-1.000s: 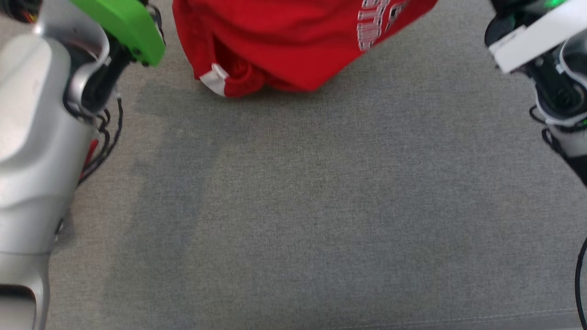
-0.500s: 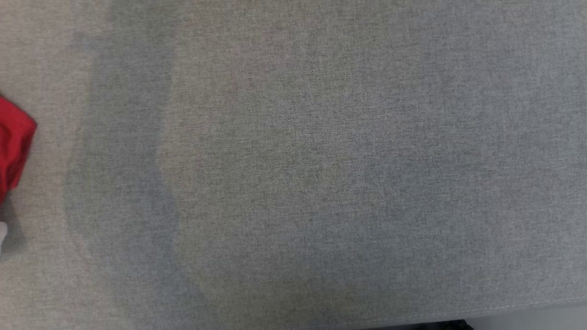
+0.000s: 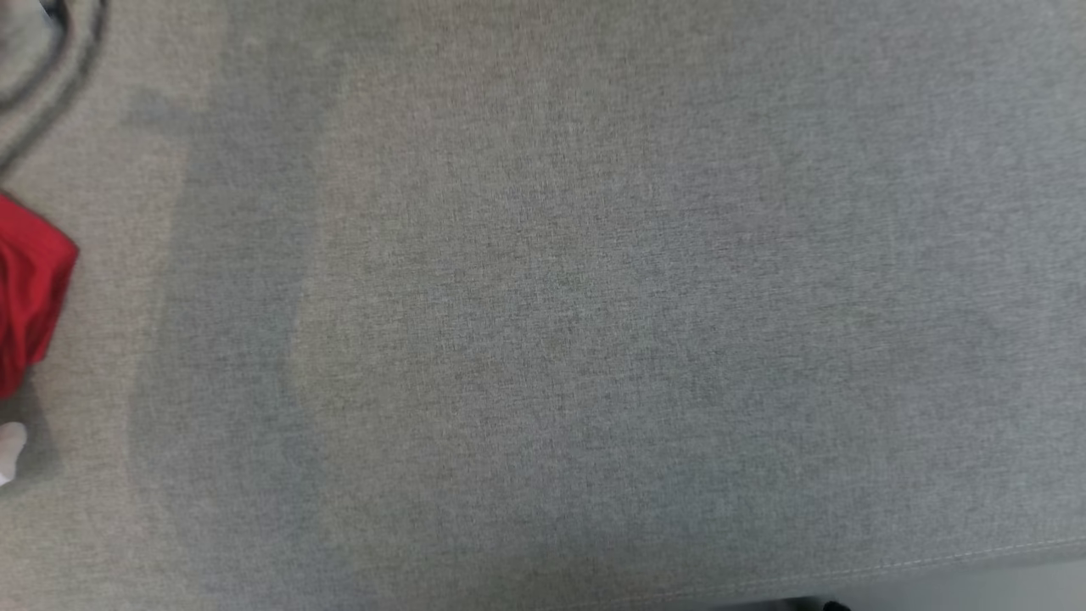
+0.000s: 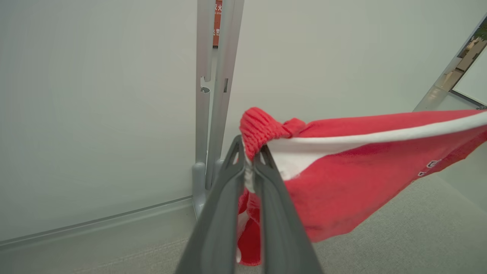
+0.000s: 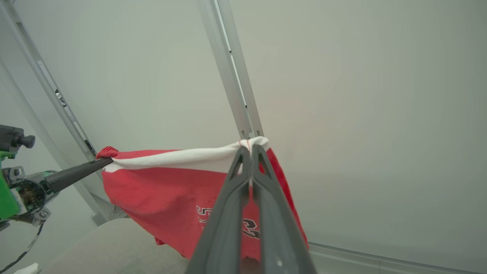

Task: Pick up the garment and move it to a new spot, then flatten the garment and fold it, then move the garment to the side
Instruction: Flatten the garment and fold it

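The garment is red with a white band and lettering, and it hangs stretched in the air between my two grippers. In the left wrist view my left gripper is shut on a bunched corner of the garment. My right gripper pinches the white band at the other corner of the garment, with my left gripper holding the far corner at the left. In the head view a separate red cloth lies at the left edge, on the grey surface.
A grey fabric surface spreads below, with its seamed front edge at the bottom right. A dark cable loops at the top left. White wall panels and a metal post stand behind the garment.
Both arms have moved since a second ago, so they and the garment have left the head camera's picture. Over the last half second the cable loop came in at the top left.
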### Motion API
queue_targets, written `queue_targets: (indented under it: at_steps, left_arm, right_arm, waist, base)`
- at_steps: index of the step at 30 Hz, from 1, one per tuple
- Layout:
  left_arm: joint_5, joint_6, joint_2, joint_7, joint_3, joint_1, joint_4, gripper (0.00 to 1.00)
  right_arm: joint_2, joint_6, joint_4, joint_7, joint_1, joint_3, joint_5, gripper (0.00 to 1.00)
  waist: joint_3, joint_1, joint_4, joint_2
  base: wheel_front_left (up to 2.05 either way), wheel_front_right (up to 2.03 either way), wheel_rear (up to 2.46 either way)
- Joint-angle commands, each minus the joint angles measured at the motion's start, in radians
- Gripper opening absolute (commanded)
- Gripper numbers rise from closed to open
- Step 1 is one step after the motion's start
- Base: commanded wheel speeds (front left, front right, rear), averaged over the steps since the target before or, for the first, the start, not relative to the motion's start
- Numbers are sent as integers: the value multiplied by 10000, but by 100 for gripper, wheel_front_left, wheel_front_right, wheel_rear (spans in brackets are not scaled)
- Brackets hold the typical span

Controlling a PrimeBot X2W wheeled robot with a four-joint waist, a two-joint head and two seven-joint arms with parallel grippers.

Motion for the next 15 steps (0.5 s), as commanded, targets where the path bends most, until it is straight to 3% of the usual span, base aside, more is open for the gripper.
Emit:
queue_targets:
  at_steps: [1,15]
  left_arm:
    - [-353,33,271,286,-264,583,-176,0]
    - [-2577,33,2022,3090,-2354,5472,-2238,0]
  right_arm:
    - [-307,-9,-149,330,368,389,300,0]
    - [-2492,-14,-1923,2239,4118,3702,1893,0]
  waist:
    - [-907,-1,-51,-1]
    - [-4476,-1,-204,-1]
  base:
    - [0,0,0]
    - [0,0,0]
